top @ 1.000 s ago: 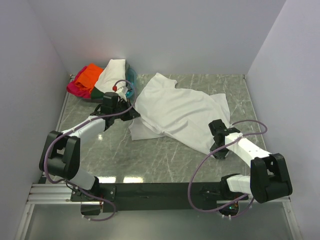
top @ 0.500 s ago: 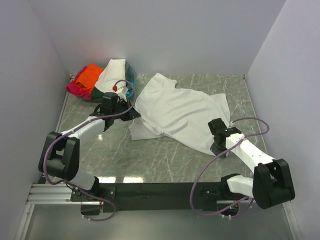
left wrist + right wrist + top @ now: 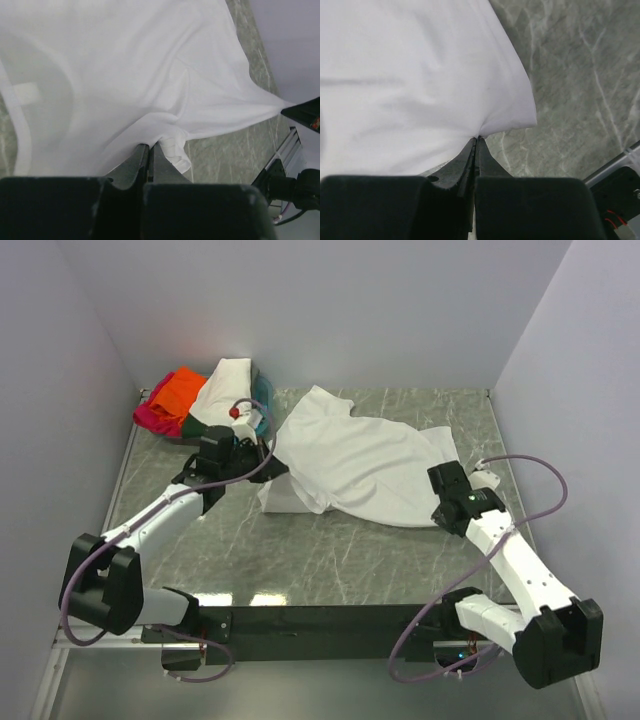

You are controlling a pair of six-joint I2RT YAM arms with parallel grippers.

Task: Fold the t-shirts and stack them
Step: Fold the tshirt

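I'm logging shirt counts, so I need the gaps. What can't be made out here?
- Top view: the coloured pile is partly covered by the cream shirt; count unclear.
- Both wrist views: the white t-shirt runs off the edges.
- Top view: left claw tips too small and dark to separate.

A grey-green, marble-patterned worktop (image 3: 300, 550) sits boxed in by plain pale walls: a back wall (image 3: 330, 310), a left wall (image 3: 45, 440) and a right wall (image 3: 590, 390). Soft, even light leaves bright glints near its front edge, where what looks like an aluminium rail (image 3: 95, 625) runs.
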